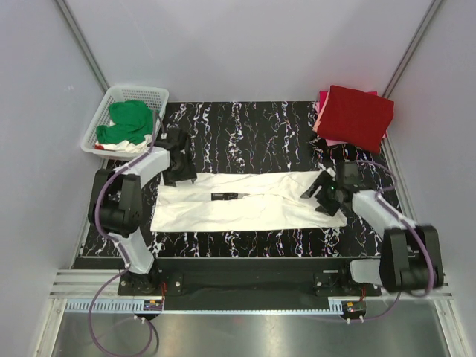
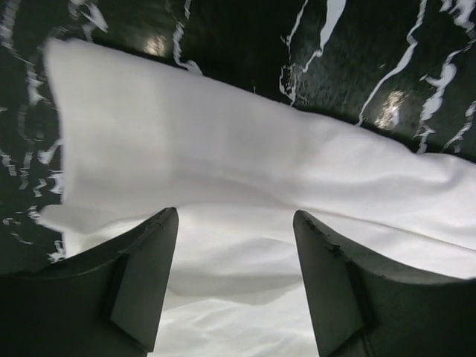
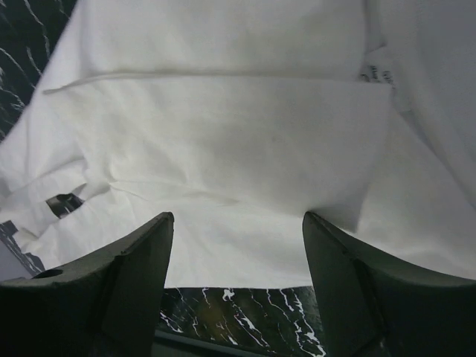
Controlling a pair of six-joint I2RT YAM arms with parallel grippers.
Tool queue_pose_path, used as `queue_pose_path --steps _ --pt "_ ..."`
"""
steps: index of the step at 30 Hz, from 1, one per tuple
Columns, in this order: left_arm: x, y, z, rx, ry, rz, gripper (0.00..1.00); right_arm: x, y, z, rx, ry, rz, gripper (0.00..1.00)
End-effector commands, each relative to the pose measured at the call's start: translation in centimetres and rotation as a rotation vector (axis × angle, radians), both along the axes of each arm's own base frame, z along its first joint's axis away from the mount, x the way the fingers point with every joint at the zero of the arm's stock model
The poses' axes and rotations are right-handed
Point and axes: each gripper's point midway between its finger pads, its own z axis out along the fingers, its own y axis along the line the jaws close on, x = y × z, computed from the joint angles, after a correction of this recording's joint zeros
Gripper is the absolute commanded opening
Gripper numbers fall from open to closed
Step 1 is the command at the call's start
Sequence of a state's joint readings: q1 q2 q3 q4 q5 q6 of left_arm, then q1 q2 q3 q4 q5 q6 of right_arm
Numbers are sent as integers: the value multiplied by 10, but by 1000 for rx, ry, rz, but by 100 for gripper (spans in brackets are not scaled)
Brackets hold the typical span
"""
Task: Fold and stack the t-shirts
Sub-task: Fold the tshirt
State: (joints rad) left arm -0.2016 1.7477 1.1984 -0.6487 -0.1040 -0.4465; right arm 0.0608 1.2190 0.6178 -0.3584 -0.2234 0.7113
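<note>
Nothing can be read for certain. In the right wrist view, at the upper right of the frame, what looks like a small tag [image 3: 375, 68] on the white t-shirt [image 3: 223, 141] carries a few dark characters, too small and blurred to make out. In the top view, a dark print [image 1: 227, 196] sits mid-shirt, with no legible letters.

Setting: a robot lab test cell. Plain pale enclosure walls [image 1: 245, 44] close three sides, joined at the corners by bare metal struts [image 1: 82, 46]. The left arm [image 1: 123, 208] and right arm [image 1: 394, 238] are bolted beside a slotted aluminium rail [image 1: 82, 286] at the near edge. Purple cables [image 1: 91, 320] loop from the bases. The tabletop [image 1: 253, 126] is a black, white-veined sheet.
</note>
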Motion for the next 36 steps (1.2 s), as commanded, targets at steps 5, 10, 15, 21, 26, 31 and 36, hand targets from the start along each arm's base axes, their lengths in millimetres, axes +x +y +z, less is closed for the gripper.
queue_pose_path --steps 5,10,15,21,26,31,36 --pt "-20 -7 -27 48 127 2 66 45 45 -43 -28 228 188 73" --pt "-56 -9 -38 53 228 16 65 118 58 -57 -48 271 228 74" --pt "-104 -41 -38 -68 248 -14 64 189 86 -50 -38 253 285 74" --pt "-181 -123 -38 -421 273 -86 64 242 146 -47 39 189 366 74" --pt "-243 -201 -22 -616 315 -192 66 268 193 -50 134 85 448 74" --pt "-301 -252 2 -650 366 -298 66 286 208 -32 181 -39 491 76" --pt "-344 -271 57 -618 320 -376 68 299 211 -9 172 -133 522 78"
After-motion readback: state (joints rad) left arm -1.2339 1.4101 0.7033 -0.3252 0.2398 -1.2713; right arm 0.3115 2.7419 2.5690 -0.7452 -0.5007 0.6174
